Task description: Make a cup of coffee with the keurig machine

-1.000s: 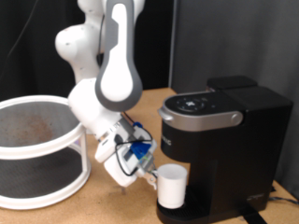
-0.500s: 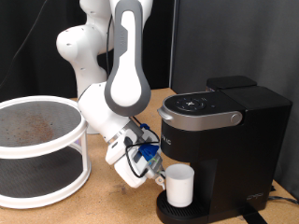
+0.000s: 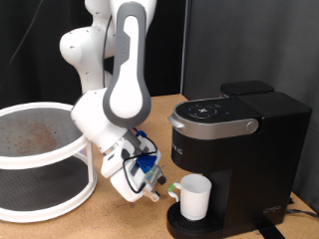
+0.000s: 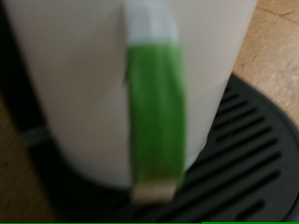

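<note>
i see the white cup [image 3: 193,197] standing on the round drip tray [image 4: 245,149] under the keurig machine [image 3: 234,149], placing step seems done, jaws just beside it, their opening i cannot tell.

Exterior view: even indoor light is falling on the scene, dark backdrop, image slightly soft. Wrist view: the cup [image 4: 84,84] is filling the frame, badly out of focus, its white wall dim and greyish.

I see a wooden table [image 3: 110,214], a dark curtain [image 3: 229,45] behind, possibly fabric, and a white round shelf [image 3: 40,159].
</note>
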